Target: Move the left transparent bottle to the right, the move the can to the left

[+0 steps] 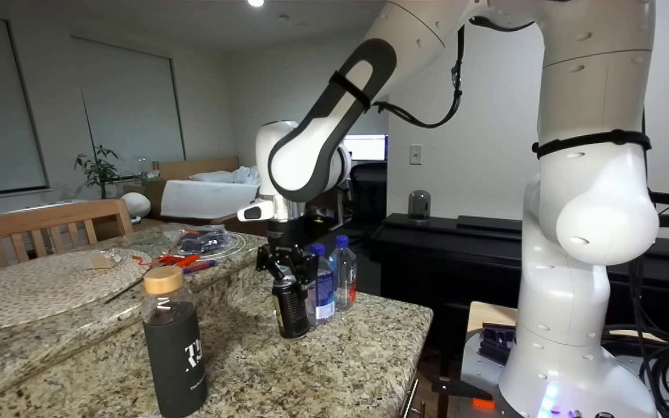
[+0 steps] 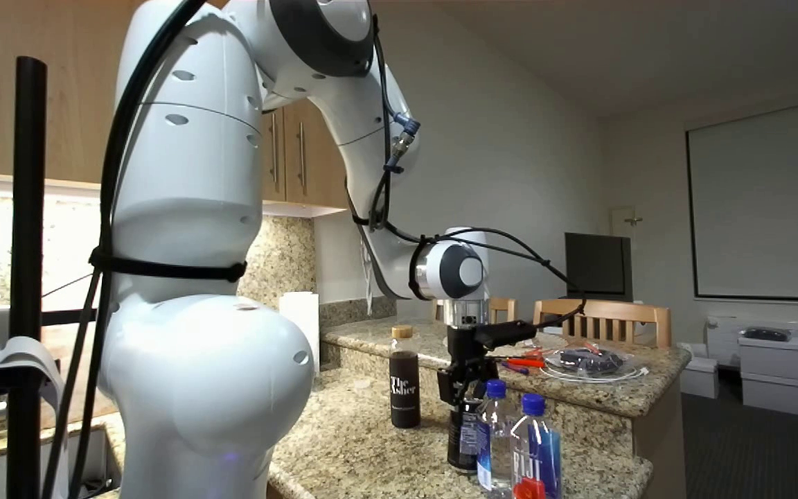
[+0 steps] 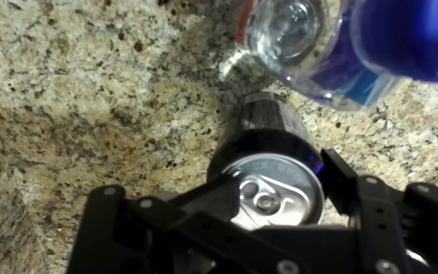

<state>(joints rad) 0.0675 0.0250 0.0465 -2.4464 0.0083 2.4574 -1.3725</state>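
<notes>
Granite counter [image 1: 334, 371], home setting. Left to right in an exterior view: wooden chair [image 1: 50, 219] beyond the counter, then black bottle [image 1: 176, 354] with white lettering, well apart from the rest. Next the claw [image 1: 292, 277], pointing down, with the can [image 1: 292, 310] directly below it, top between the fingers [image 3: 338, 182]. Key bit: can's long axis runs near upright, roughly in line with the claw; slight lean, lens or real unclear. Clamped or just straddling, can't tell; one finger hides part of the rim in wrist view. Just right, nearer clear bottle [image 1: 324, 293], blue cap, upright; wrist view shows a strip of counter between it and the can. Farther clear bottle [image 1: 344, 273] close behind; which one the task means, unclear. Guess: bottle step done, can step in hand; leftward carry should draw it off the bottles.
</notes>
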